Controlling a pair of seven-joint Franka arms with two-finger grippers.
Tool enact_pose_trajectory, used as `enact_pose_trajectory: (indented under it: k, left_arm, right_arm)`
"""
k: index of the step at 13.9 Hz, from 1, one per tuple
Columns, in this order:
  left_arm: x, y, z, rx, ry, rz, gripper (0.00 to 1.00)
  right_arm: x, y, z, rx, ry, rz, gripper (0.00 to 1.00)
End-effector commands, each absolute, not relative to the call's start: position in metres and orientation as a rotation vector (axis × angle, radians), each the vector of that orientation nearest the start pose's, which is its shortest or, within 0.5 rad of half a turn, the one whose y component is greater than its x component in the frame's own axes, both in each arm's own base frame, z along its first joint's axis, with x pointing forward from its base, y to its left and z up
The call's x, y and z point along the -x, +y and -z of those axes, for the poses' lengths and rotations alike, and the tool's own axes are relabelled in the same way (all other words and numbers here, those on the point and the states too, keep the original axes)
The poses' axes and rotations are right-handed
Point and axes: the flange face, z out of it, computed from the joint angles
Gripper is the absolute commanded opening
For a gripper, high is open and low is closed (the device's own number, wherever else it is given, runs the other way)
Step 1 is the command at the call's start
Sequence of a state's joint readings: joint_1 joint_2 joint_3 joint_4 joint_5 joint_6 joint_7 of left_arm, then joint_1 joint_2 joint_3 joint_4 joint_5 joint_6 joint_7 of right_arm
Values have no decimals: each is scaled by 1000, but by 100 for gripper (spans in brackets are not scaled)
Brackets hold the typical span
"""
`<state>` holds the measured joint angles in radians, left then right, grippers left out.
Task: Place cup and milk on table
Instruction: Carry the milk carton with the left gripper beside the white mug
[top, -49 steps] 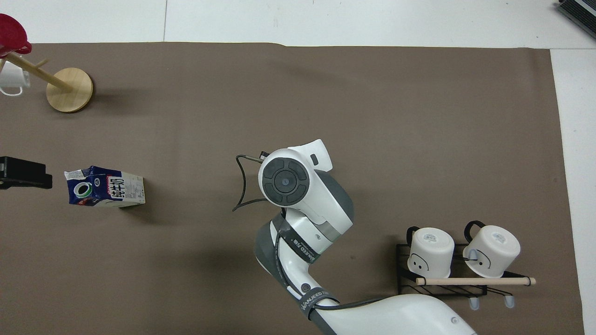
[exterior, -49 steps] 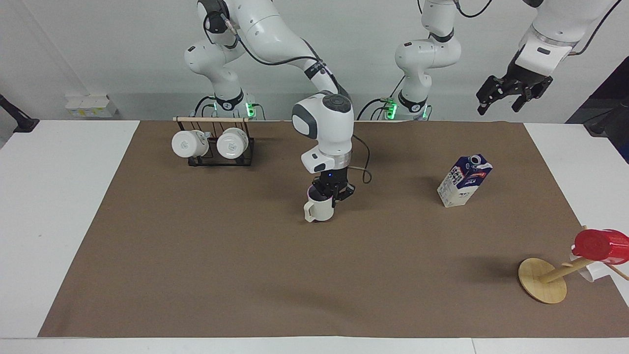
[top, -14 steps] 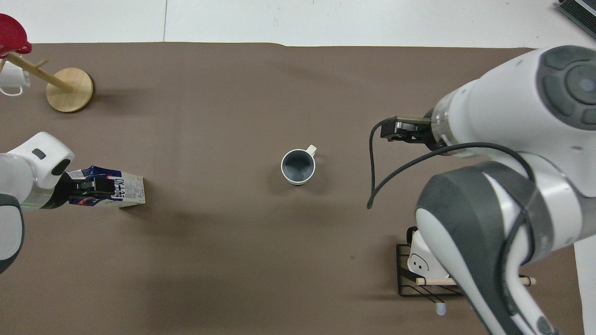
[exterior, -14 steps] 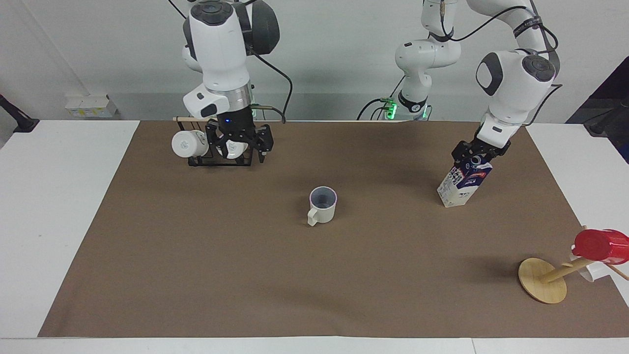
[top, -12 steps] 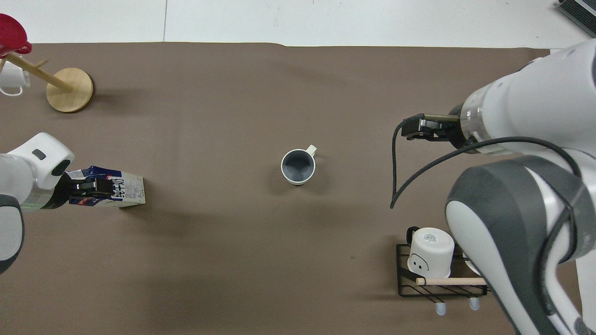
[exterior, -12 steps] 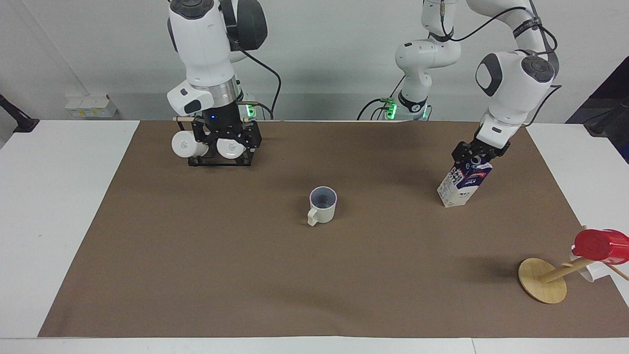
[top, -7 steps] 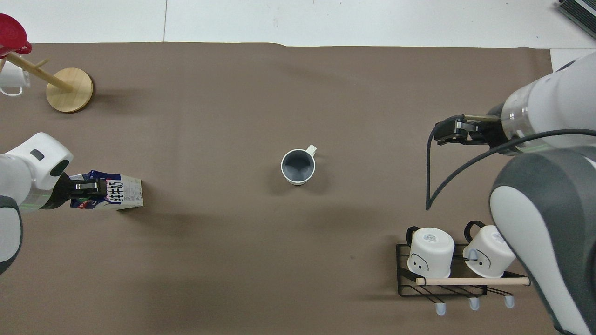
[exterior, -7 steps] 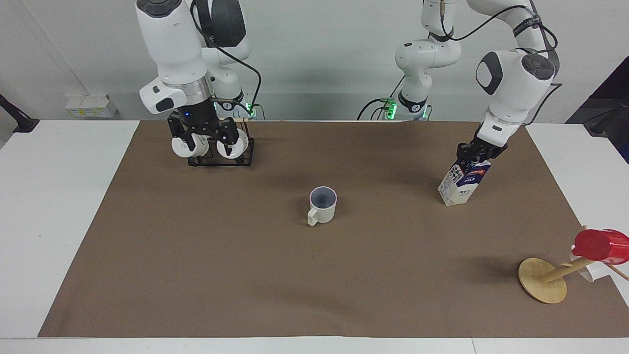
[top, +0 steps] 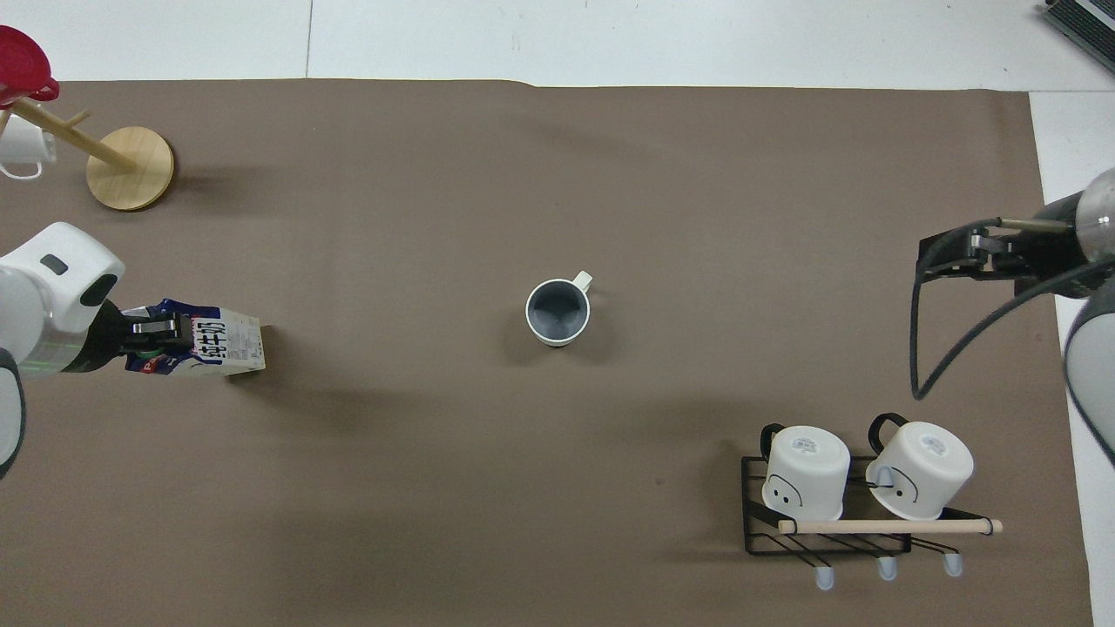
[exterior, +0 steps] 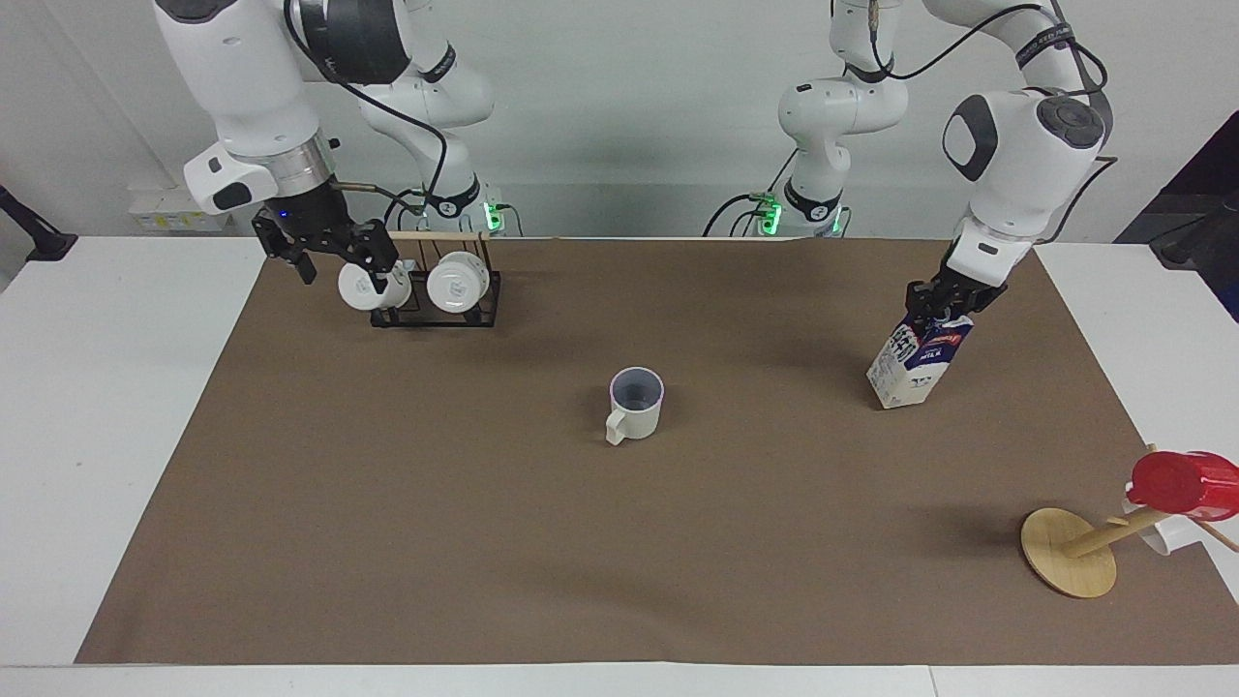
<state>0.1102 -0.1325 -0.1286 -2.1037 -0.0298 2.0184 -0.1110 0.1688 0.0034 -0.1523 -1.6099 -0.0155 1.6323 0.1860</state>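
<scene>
milk (exterior: 917, 363) tilted differently, left gripper (exterior: 944, 302) pinching top, spout hidden overhead

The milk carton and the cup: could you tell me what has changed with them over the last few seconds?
The right gripper released the cup mid-mat and withdrew beside the mug rack. The left gripper came down and shut on the milk carton top. Red cup unchanged.
</scene>
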Motion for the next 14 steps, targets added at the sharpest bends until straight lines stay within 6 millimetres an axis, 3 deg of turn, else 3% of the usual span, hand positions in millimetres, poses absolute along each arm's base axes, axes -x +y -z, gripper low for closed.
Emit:
enact_pose_trajectory:
  k: [1, 4, 10, 13, 14]
  left_arm:
    - [-540, -35, -490, 3178, -238, 49, 44]
    - [-547, -83, -499, 3196, -303, 85, 43]
    - [-541, -201, -518, 3237, -346, 171, 39]
    - [-534, -240, -510, 3253, -319, 174, 39]
    - [-534, -253, -500, 3253, -313, 165, 39]
  right_arm:
    - [-546, -22, -619, 3111, 221, 27, 100]
    - [-539, -47, -624, 3109, 229, 9, 100]
    - [-526, -47, -640, 3118, 241, -4, 100]
    - [-510, -47, -673, 3103, 242, -3, 100]
    - [-510, -47, -676, 3117, 245, 6, 100]
